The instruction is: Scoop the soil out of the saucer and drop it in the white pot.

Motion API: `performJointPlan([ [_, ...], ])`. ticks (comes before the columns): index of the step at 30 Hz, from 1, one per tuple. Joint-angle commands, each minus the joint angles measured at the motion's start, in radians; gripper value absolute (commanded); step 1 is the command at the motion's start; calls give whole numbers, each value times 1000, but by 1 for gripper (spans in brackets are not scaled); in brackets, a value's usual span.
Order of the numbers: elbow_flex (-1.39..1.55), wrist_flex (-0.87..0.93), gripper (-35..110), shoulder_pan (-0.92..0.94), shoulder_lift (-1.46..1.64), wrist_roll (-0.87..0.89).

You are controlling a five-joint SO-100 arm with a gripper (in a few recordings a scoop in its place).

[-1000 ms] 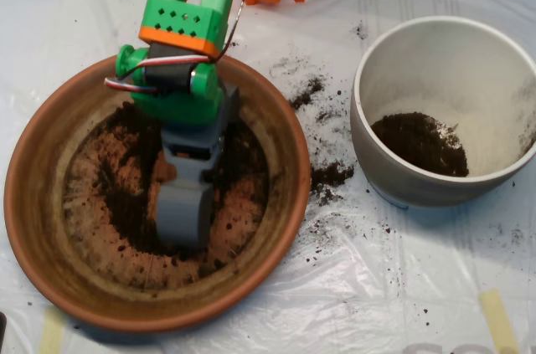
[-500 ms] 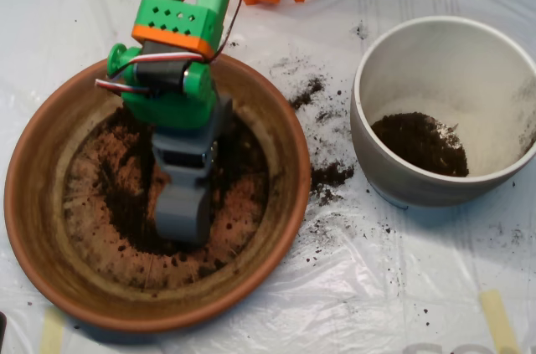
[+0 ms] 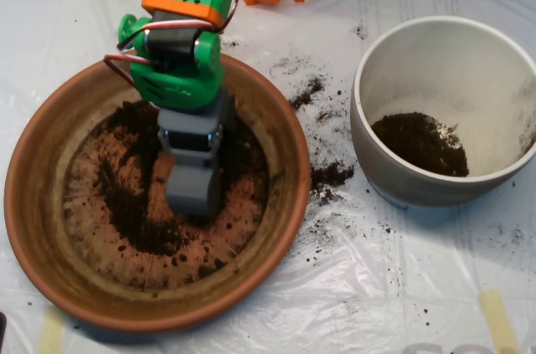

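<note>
Since a second ago the end effector (image 3: 195, 189) has drawn back toward the far side of the saucer (image 3: 50, 228), its grey tip sitting higher up the dish and uncovering a dark patch of soil (image 3: 138, 224) it had been lying over. I judge this pull-back to be a drag through the loose material, or the start of a lift, meant to gather a load.

From overhead, the grey shell points down at the middle of the saucer floor, with soil spread around it in a thin ring and clumps. Whether its halves are parted or closed, and whether any soil sits inside, cannot be told from above.

The white pot (image 3: 435, 32) stands near the right edge of the bench (image 3: 402, 295), well apart from the saucer, with a heap of soil already on its floor. Spilled crumbs (image 3: 331, 177) lie on the bench between the two, marking the carrying path.
</note>
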Motion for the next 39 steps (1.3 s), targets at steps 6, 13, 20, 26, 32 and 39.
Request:
performJointPlan([
  [6,121,-80,29,34,91,-38],
  [13,256,-141,22,29,198,-67],
  [20,367,-206,18,48,318,-89],
  [26,374,-290,14,63,351,-103],
  [32,373,-356,14,29,336,-114],
  [39,454,-380,14,-9,393,-121],
])
